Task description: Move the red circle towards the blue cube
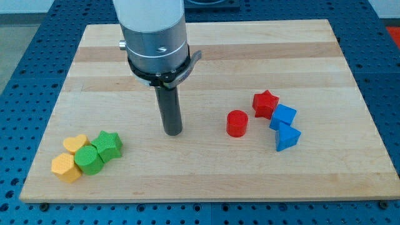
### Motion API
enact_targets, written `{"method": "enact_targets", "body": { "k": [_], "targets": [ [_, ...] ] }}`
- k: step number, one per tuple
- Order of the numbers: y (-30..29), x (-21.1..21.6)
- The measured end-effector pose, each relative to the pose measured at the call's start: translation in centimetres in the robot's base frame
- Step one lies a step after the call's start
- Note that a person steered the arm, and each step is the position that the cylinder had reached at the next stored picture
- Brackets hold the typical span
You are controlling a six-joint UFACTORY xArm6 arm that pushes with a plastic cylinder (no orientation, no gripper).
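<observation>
The red circle (pixel 237 123), a short red cylinder, stands on the wooden board right of centre. The blue cube (pixel 283 116) lies to its right, a small gap between them, touching a red star (pixel 265 104) above-left of it and a blue triangular block (pixel 287 137) below it. My tip (pixel 173 131) rests on the board left of the red circle, about a hundred pixels from it, touching no block.
A cluster at the view's lower left holds a yellow heart (pixel 75 144), a yellow hexagon (pixel 65 167), a green cylinder (pixel 88 160) and a green star (pixel 108 144). The wooden board (pixel 206 181) lies on a blue perforated table.
</observation>
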State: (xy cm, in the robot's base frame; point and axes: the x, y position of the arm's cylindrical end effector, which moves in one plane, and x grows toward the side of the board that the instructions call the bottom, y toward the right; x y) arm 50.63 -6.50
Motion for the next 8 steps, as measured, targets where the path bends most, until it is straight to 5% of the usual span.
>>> {"method": "enact_targets", "body": {
  "k": [8],
  "targets": [
    [8.8,1.1]
  ]
}}
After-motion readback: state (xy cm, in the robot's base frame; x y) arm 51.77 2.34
